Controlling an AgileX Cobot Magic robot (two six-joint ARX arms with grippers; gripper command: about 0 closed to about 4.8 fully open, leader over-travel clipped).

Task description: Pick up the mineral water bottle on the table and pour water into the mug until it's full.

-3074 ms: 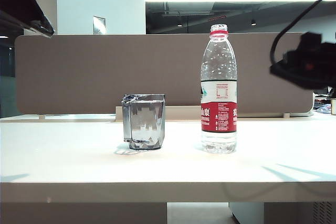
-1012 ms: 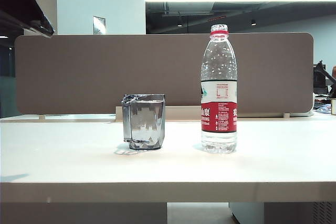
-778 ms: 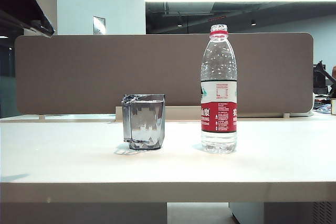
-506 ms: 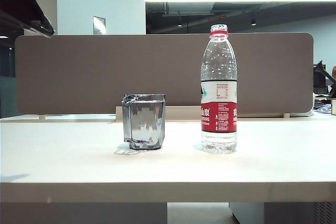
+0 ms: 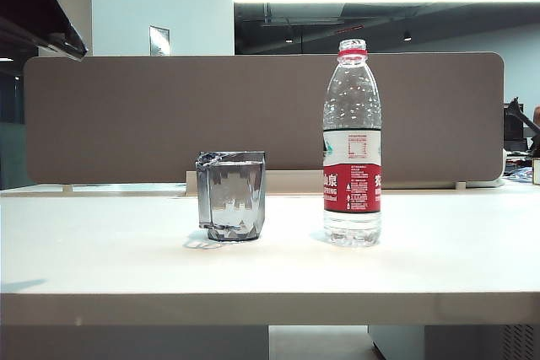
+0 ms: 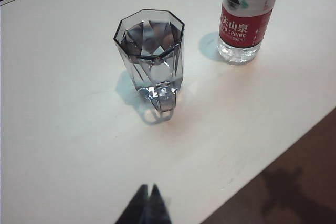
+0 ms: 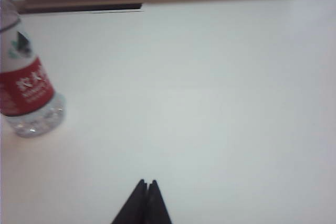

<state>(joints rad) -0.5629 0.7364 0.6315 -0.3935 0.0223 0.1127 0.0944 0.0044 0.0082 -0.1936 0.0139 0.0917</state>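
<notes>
White table (image 5: 439, 267): left gripper (image 6: 147, 190), right gripper (image 7: 147, 184) jaws closed (holding nothing).

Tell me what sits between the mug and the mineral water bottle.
Nothing: bare table separates the mug from the mineral water bottle, seen in the exterior and left wrist views.

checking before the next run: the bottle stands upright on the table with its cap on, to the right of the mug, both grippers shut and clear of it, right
One thing is wrong: the bottle has no cap. The exterior view shows its open mouth above the red neck ring. The rest holds: it stands upright on the table, right of the mug, and the left gripper and right gripper are shut and clear of it.
</notes>
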